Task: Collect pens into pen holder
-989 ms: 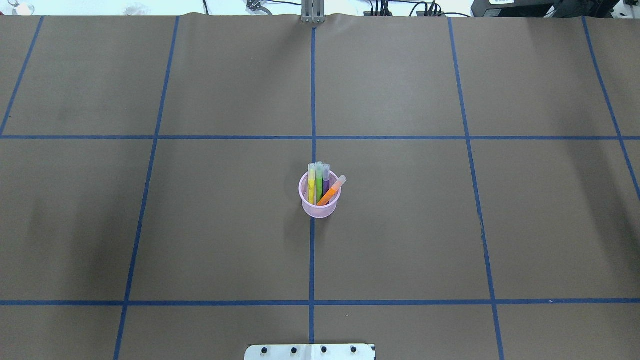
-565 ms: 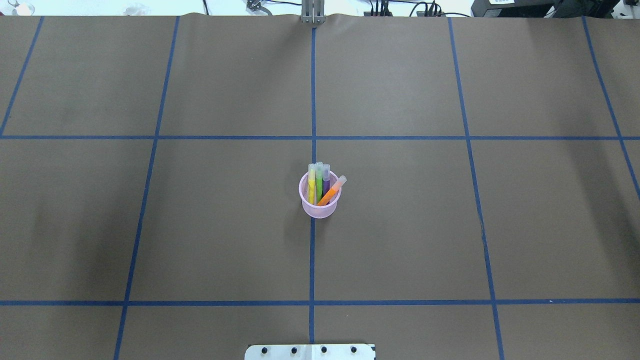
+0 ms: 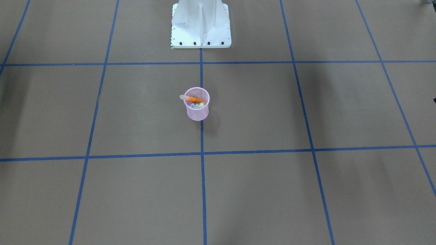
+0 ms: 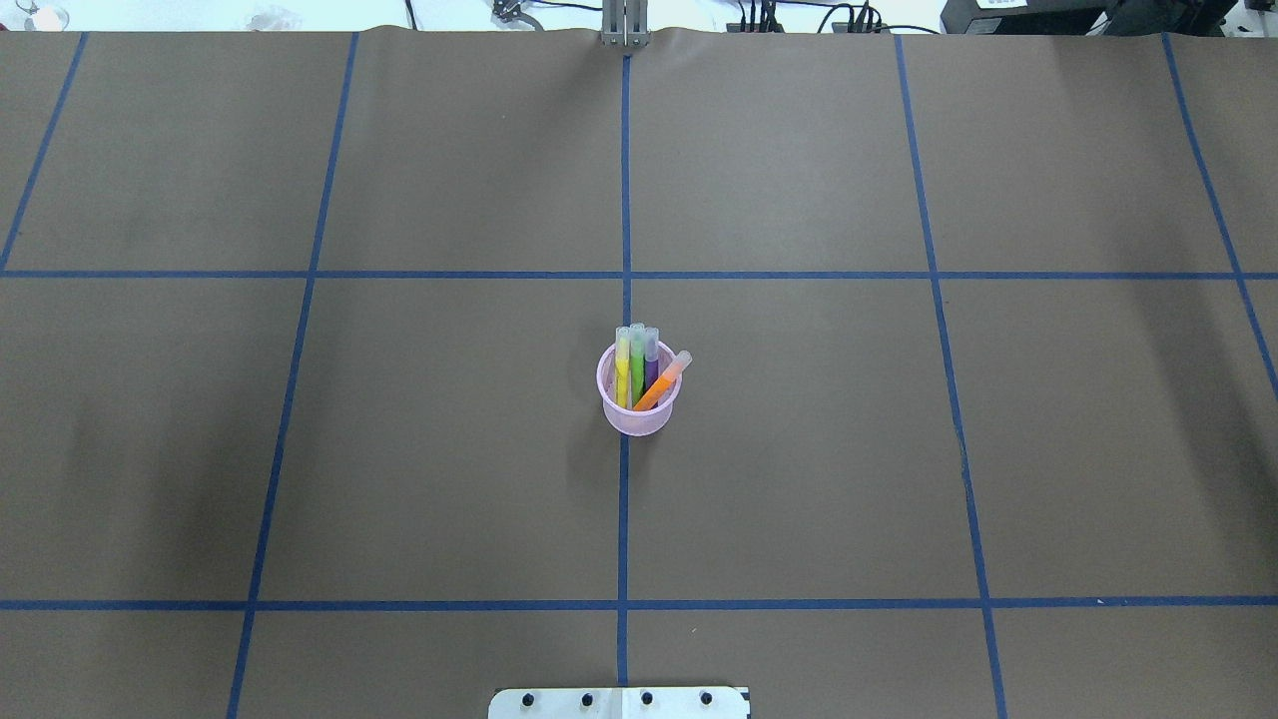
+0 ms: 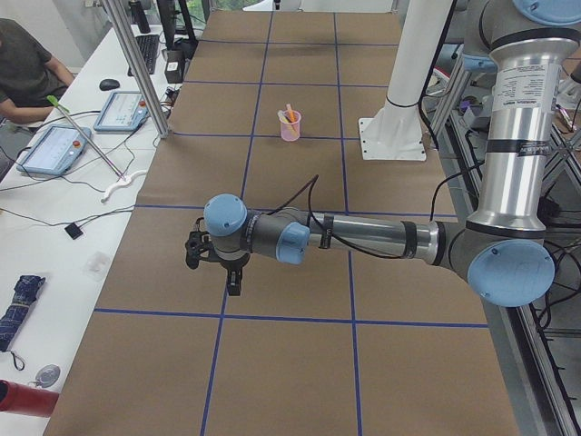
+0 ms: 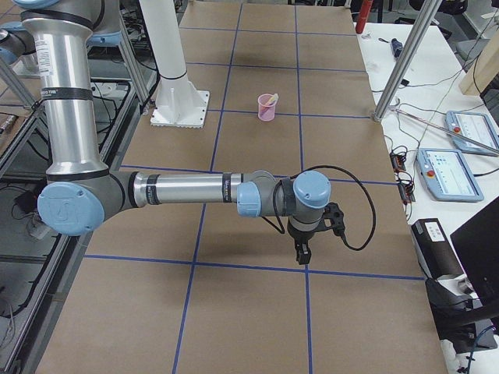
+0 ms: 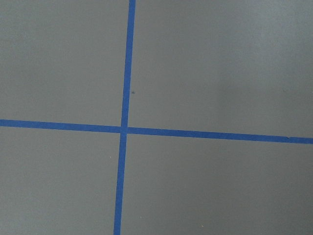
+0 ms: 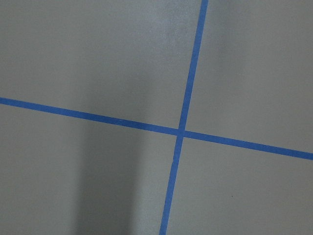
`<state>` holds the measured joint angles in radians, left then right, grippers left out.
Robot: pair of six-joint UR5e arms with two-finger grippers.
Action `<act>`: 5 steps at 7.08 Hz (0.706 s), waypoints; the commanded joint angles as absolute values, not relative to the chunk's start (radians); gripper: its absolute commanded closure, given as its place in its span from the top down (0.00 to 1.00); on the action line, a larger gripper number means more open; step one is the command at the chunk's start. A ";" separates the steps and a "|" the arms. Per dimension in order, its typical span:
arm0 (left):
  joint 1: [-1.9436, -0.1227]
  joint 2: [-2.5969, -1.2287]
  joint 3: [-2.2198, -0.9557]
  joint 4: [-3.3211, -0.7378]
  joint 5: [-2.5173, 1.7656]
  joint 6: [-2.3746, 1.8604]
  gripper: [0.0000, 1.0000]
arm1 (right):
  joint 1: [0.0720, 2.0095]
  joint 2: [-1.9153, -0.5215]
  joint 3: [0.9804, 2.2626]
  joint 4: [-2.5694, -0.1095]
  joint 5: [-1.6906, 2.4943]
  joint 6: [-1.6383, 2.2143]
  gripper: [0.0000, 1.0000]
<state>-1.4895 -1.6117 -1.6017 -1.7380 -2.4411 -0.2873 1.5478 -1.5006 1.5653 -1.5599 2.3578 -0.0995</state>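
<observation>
Standing at the middle of the table (image 4: 799,479), the pen holder (image 4: 639,411) contains every visible pen, the orange pen (image 4: 661,387) leaning right. No pens lie loose, so the task looks finished. The left gripper (image 5: 234,283) and right gripper (image 6: 302,253) hang well apart from it; whether either is parted or closed I cannot tell.

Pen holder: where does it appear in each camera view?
Exterior front-facing: pen holder just left of centre.
Overhead exterior: pen holder at centre.
Exterior left: pen holder upper centre.
Exterior right: pen holder upper centre.
Left wrist: absent.
Right wrist: absent.
Landmark: white robot base, whose blue tape line runs to the holder.
</observation>
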 commanded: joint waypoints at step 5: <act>-1.489 -1.609 -1.618 -1.738 -2.442 -0.279 0.99 | 1.548 -1.499 1.566 -1.560 2.365 -0.098 1.00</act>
